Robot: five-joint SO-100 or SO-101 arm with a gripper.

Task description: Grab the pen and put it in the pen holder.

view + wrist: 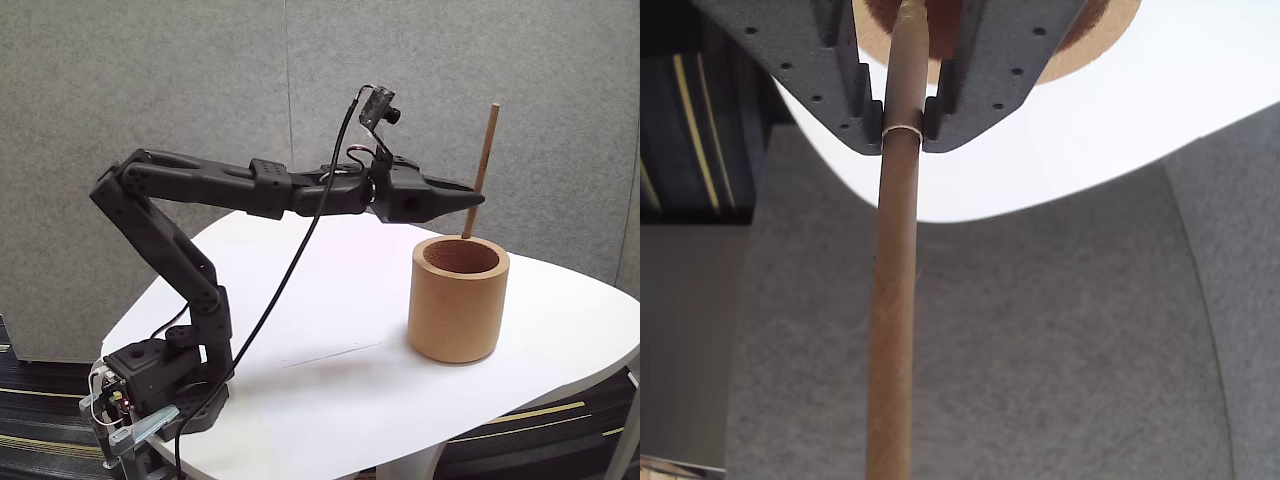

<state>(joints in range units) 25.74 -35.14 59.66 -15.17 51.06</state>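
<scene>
In the fixed view the black arm reaches out level from its base, which is clamped at the near left edge of the white tabletop (330, 380), and its gripper (474, 200) has its fingers (455, 197) closed tight on the pen (484, 160). The pen stands nearly upright, leaning slightly so that its top tilts toward the right, and it is pinched low on its length, with most of the stick rising above the grip and a short piece showing below. That lower tip hangs just above the rim of the pen holder (458, 305), over its open mouth toward the far side; whether it has dipped below the rim cannot be told. The pen holder stands upright on the right part of the tabletop, nearer the right edge than the left. A black cable (290, 270) runs from the small camera on the wrist down to the base. In the wrist view the fingers (970, 80) clamp the pen (892, 330) between their tips, with the tan rim of the pen holder (1100, 40) and the curved tabletop (1120, 140) edge beyond.
</scene>
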